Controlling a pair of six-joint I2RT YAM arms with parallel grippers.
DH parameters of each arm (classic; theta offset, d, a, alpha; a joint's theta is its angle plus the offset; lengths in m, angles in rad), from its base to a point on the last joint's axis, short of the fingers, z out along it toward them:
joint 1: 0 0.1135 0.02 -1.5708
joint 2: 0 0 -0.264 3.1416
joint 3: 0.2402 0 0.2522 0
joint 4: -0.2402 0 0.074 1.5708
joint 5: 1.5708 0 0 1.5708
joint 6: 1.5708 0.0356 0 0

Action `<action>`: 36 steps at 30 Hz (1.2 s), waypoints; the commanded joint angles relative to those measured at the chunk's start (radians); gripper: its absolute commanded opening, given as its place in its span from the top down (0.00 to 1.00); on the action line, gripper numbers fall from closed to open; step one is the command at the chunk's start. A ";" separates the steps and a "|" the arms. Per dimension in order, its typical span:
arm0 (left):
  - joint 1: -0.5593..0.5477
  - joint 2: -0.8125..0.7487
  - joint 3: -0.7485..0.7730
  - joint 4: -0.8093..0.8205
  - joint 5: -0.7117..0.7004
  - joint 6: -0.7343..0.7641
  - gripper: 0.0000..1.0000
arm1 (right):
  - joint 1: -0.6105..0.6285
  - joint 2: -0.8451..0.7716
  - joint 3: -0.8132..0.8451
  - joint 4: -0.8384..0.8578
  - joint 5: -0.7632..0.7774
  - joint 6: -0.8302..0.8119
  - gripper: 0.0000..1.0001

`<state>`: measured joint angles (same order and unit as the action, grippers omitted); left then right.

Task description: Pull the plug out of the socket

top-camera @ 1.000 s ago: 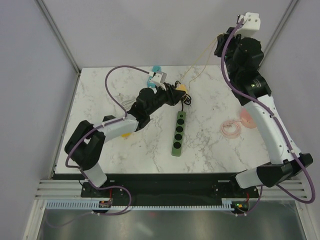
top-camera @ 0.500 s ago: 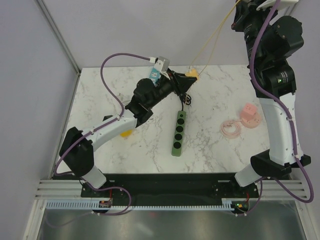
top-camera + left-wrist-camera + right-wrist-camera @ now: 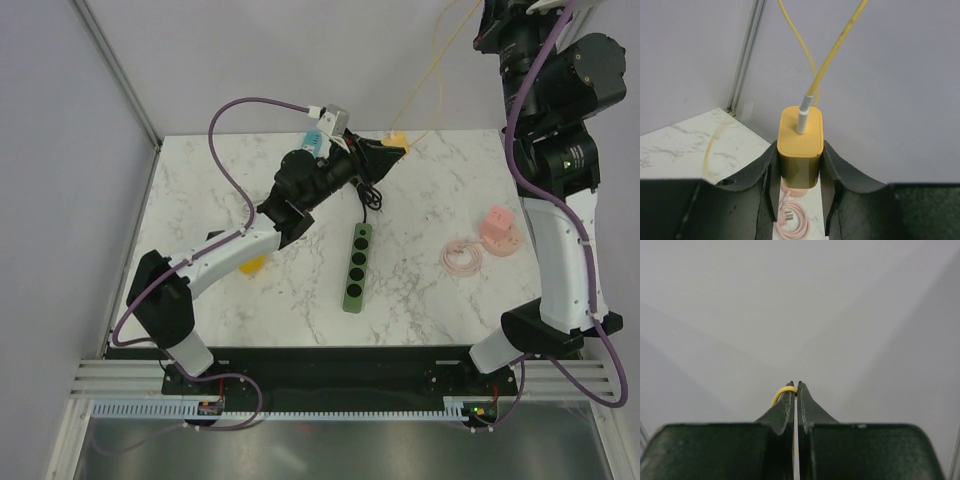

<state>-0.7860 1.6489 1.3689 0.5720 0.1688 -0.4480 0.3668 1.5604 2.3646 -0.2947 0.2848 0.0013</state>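
Note:
My left gripper (image 3: 385,152) is shut on a yellow plug (image 3: 397,143), held above the table's far edge, clear of the green power strip (image 3: 356,266). In the left wrist view the plug (image 3: 799,145) sits between my fingers (image 3: 762,170), with a white connector and yellow cable (image 3: 832,52) rising from it. The green socket strip lies on the marble table (image 3: 230,290) with several empty sockets. My right gripper (image 3: 796,390) is raised high at the top right, shut on the yellow cable (image 3: 781,391). In the top view the cable (image 3: 432,70) runs up towards it.
A pink plug (image 3: 497,225) with a coiled pink cable (image 3: 462,257) lies at the table's right, also seen under the yellow plug in the left wrist view (image 3: 792,217). The strip's black cord (image 3: 370,195) curls at its far end. Grey walls stand behind.
The left gripper has lifted the yellow plug up and to the right, away from the strip. The right arm has risen further with the cable.

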 commanded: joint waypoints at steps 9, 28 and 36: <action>-0.033 0.042 -0.011 -0.189 -0.035 0.006 0.98 | -0.017 -0.178 -0.083 0.350 0.065 -0.053 1.00; -0.032 0.607 0.465 -0.320 -0.063 0.152 0.98 | -0.175 -0.341 -1.079 0.560 0.344 0.155 1.00; 0.001 0.902 0.830 -0.362 0.090 0.022 0.98 | -0.417 -0.225 -1.301 0.597 0.154 0.405 1.00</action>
<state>-0.8070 2.4851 2.0651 0.2142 0.1726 -0.3668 0.0124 1.2938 1.0985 0.2337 0.5331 0.2676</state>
